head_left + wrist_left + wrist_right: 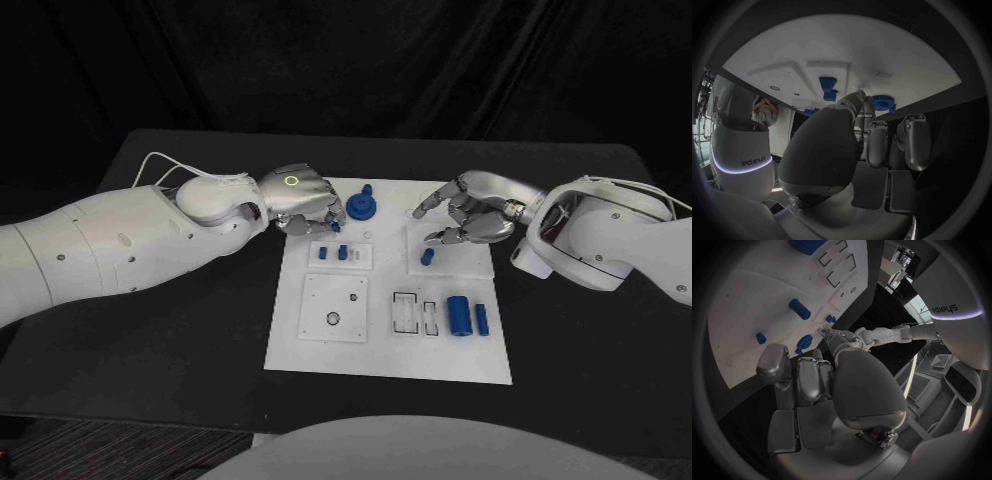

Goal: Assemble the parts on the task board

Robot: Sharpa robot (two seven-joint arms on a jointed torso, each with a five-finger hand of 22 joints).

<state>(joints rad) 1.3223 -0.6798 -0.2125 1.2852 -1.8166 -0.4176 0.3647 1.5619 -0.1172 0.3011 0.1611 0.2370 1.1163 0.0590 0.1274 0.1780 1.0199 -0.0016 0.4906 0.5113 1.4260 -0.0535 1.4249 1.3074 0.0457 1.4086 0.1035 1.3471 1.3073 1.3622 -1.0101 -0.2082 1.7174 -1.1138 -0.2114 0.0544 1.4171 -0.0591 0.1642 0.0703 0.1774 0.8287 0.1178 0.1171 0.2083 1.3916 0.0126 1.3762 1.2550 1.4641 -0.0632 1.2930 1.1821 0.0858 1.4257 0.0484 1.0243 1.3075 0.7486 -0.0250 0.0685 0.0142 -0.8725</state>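
Task board (387,345), a white plate, lies in the middle of the black table (173,330). A blue gear (362,206) stands near the board's far edge. Beside that gear, the left hand (300,200) hovers at the board's far left corner, fingers partly closed, holding a small blue peg. On the gear's other side, the right hand (469,212) hangs over the far right part, fingers loosely curled and empty. A blue cylinder (459,315) lies nearer the robot than the gear.

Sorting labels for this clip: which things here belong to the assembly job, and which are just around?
Job: task board, blue gear, blue cylinder, small blue pegs, left hand, right hand.
Around: black table, white cable.
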